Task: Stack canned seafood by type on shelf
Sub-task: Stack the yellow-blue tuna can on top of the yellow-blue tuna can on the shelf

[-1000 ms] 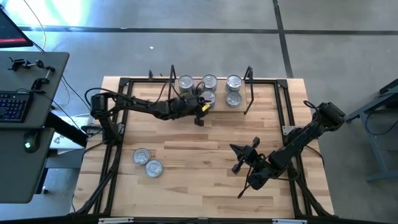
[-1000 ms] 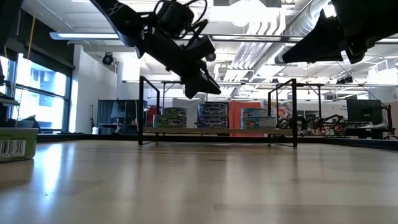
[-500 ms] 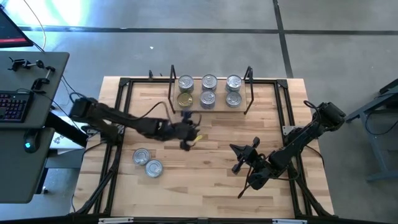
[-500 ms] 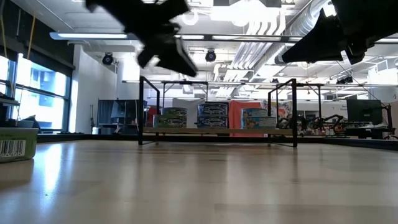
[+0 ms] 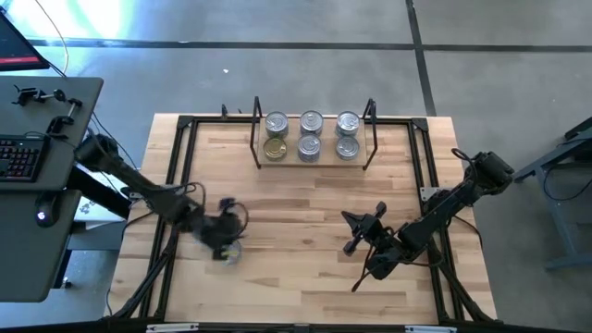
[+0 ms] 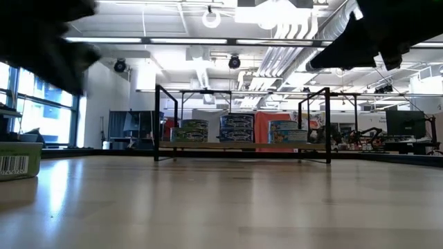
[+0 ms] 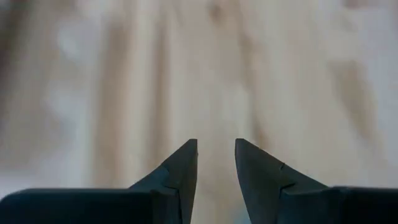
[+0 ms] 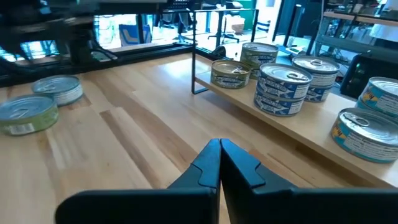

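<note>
Across the wooden table (image 5: 305, 213), largest thing in the high view, both dark arms reach in from opposite sides. At the far edge sits the shelf (image 5: 313, 159), its light board framed by black wire ends, and it carries six tins in two rows of three: the silver-lidded tins (image 5: 312, 122) fill five spots, while one gold-lidded tin (image 5: 275, 148) sits at the front left corner. The low view shows that same shelf (image 6: 242, 145) level across the table, labels facing out, and the right wrist view shows some of those spots two tins high. The left arm stretches from the left edge out over the near-left part of the table, and the left gripper (image 5: 225, 242) hangs right over the two loose tins there; only one loose tin (image 5: 230, 252) peeks out from under it. In its own wrist view the left gripper (image 7: 216, 163) has its fingers a narrow gap apart, nothing between them, blurred wood below. The right arm waits at the near right, and the right gripper (image 8: 220, 163) has its fingers pressed together, empty. From there, the two loose tins (image 8: 38, 103) lie side by side, well apart from the shelf.
</note>
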